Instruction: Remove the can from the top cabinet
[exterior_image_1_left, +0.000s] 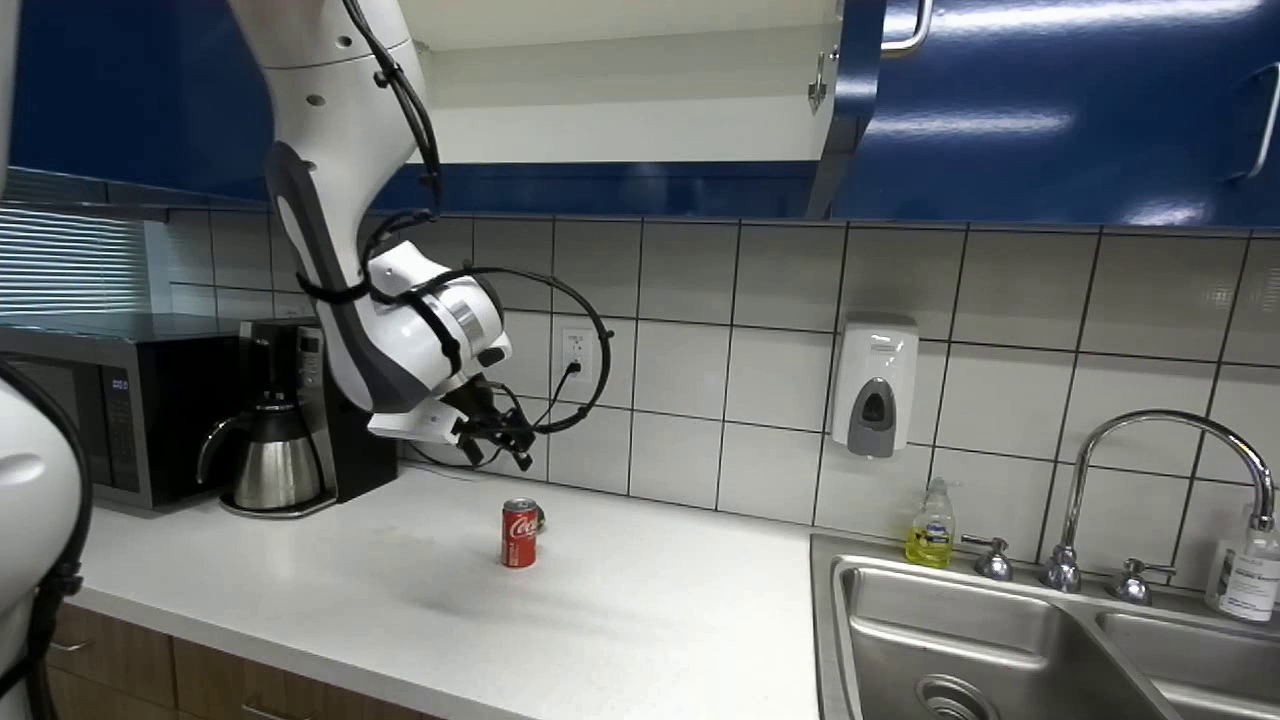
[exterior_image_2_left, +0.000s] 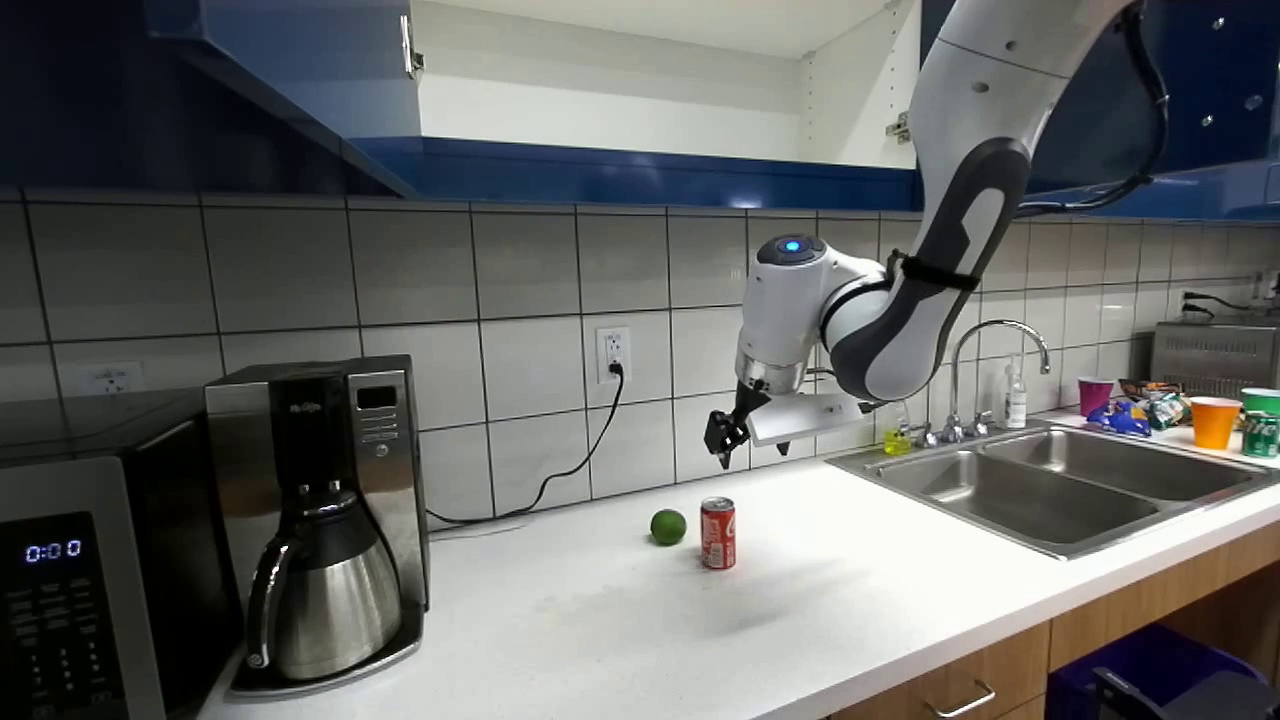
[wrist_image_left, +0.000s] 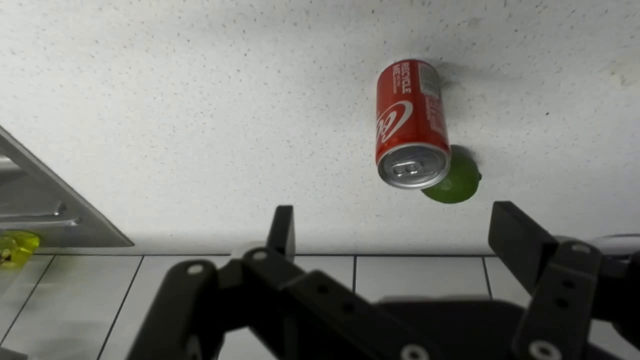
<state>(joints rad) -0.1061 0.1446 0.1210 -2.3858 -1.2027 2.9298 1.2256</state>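
Note:
The red can (exterior_image_1_left: 519, 540) with a silver top stands upright on the white counter in both exterior views (exterior_image_2_left: 718, 538). It also shows in the wrist view (wrist_image_left: 410, 110), above the space between the fingertips. My gripper (wrist_image_left: 393, 210) is open, with nothing between its fingers. In both exterior views the gripper (exterior_image_1_left: 500, 452) hangs above the counter near the tiled wall, higher than the can and apart from it; it also shows there (exterior_image_2_left: 753, 455). The top cabinet (exterior_image_1_left: 620, 190) stands open above, with a blue frame and white interior (exterior_image_2_left: 620, 90). The arm hides part of it.
A green lime (exterior_image_2_left: 668, 527) lies beside the can, towards the wall. A coffee maker (exterior_image_1_left: 358, 440) and a microwave (exterior_image_1_left: 140, 400) stand at one end. A steel sink (exterior_image_1_left: 830, 620) with faucet (exterior_image_1_left: 1075, 490) is at the other. A soap dispenser (exterior_image_1_left: 876, 385) hangs on the wall.

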